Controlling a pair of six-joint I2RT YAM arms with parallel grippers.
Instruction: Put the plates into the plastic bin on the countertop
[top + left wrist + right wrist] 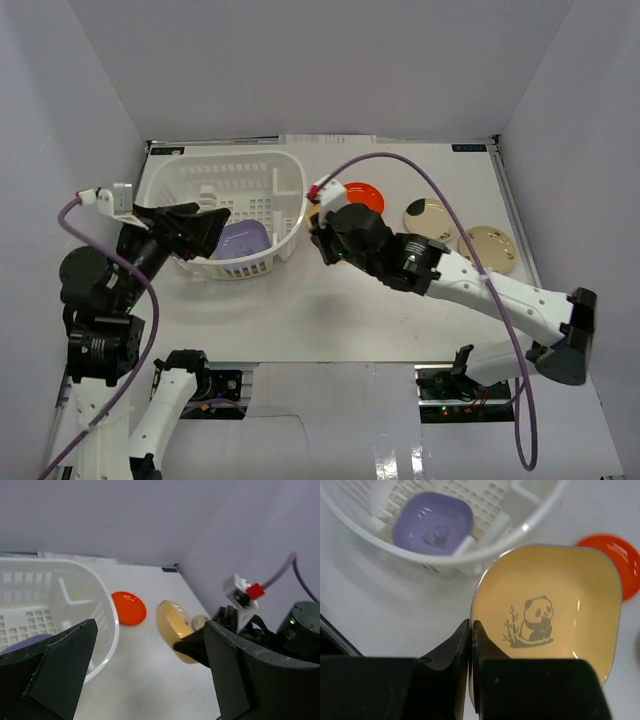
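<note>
While the left fingers (213, 233) stand spread wide with nothing between them, they hang over the near left wall of the large white slotted plastic bin (225, 162). The bin sits on the white desk (400, 310), towards its far left. Just past those fingers, on the ribbed floor of the bin, lies a purple rounded-square plate (243, 238) with a faint print at its centre. It is the only plate that shows inside the bin. In the left wrist view the two dark fingers frame the scene, with the bin's curved rim beside one and the other arm beside the other.

To the right of the bin, the right fingers (471, 630) are pinched tight on the rim of a yellow rounded-square plate (545, 615) printed with a panda and bamboo. This plate is lifted off the desk and tilted. It is held outside the bin, near its right-hand wall, with the printed face turned to the right wrist camera.

Beyond the right fingers, a glossy orange-red round plate (360, 195) lies flat on the desk, close to the bin's right wall but outside it. Further to the right of these fingers, two round beige plates (430, 218) (488, 246) rest on the desk, near each other but apart. A purple cable (440, 190) arches over the right arm above them.
</note>
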